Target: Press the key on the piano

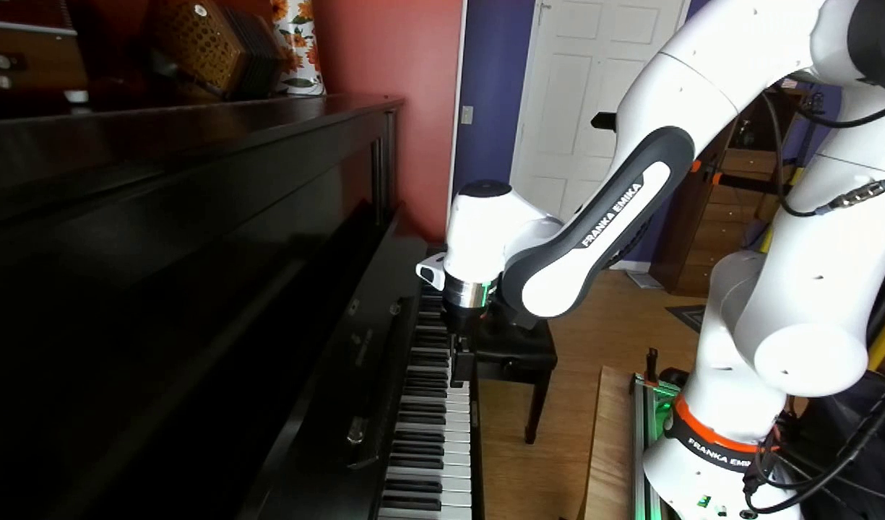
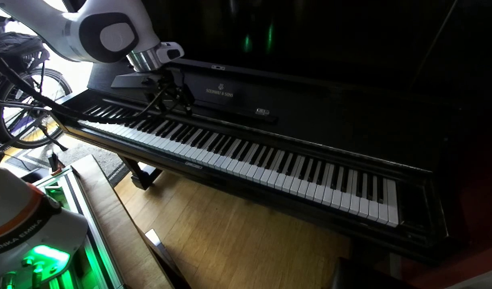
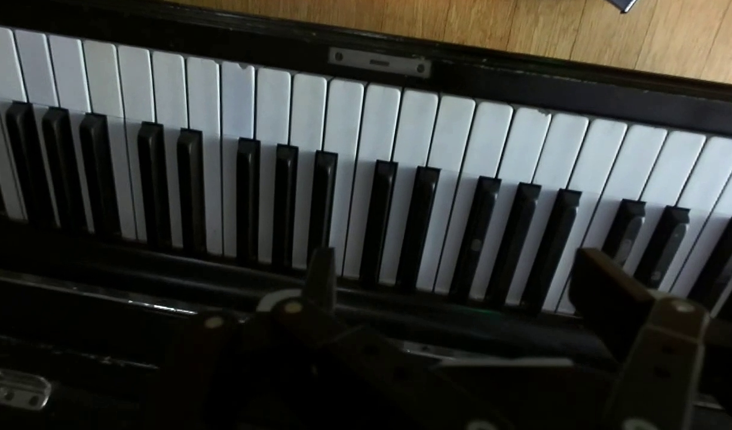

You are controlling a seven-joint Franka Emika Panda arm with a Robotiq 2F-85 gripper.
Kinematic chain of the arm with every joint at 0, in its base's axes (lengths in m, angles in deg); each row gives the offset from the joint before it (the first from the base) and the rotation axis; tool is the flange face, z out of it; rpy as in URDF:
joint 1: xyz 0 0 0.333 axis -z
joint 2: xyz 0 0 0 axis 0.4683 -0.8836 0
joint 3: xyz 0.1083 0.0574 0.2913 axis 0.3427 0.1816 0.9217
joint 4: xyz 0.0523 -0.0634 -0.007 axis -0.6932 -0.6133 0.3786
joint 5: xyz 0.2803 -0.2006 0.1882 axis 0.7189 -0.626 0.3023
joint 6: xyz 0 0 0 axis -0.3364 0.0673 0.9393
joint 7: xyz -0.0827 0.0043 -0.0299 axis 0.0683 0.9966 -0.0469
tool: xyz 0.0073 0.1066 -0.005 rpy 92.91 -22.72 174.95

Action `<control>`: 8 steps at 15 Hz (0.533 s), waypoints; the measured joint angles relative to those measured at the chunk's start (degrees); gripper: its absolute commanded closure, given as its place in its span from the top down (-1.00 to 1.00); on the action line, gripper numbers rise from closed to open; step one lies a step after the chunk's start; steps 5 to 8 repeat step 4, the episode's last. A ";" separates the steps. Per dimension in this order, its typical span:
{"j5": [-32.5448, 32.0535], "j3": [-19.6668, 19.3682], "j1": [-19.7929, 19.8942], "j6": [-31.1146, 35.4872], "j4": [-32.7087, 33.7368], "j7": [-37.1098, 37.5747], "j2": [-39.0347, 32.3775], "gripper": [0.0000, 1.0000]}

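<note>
The black upright piano (image 1: 269, 209) stands along the left in an exterior view, and its front panel also shows in an exterior view (image 2: 334, 112). Its row of white and black keys (image 2: 246, 162) runs the length of the keyboard and fills the upper part of the wrist view (image 3: 383, 119). My gripper (image 1: 458, 377) points down over the keyboard, and it shows near the left part of the keys in an exterior view (image 2: 175, 110). In the wrist view its fingers (image 3: 453, 266) are spread wide with nothing between them. I cannot tell how far the tips are above the keys.
A black padded bench (image 1: 514, 343) stands beside the keyboard. The piano's fallboard (image 2: 237, 96) rises behind the keys, and its front rail (image 3: 491, 89) borders them. A cable (image 2: 81, 117) hangs from the arm across the keys' left end. A wooden-edged robot base (image 2: 113, 224) stands opposite.
</note>
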 measured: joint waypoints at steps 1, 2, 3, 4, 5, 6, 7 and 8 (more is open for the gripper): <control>-0.19 0.09 0.00 -0.02 -0.08 0.08 0.37 1.00; -0.32 0.15 0.00 -0.04 -0.11 0.16 0.61 1.00; -0.39 0.18 0.00 -0.06 -0.14 0.20 0.75 1.00; -0.44 0.21 0.00 -0.07 -0.16 0.23 0.81 1.00; -0.44 0.21 0.00 -0.07 -0.16 0.23 0.81 1.00; -0.44 0.21 0.00 -0.07 -0.16 0.23 0.81 1.00; -0.44 0.21 0.00 -0.07 -0.16 0.23 0.81 1.00; -0.44 0.21 0.00 -0.07 -0.16 0.23 0.81 1.00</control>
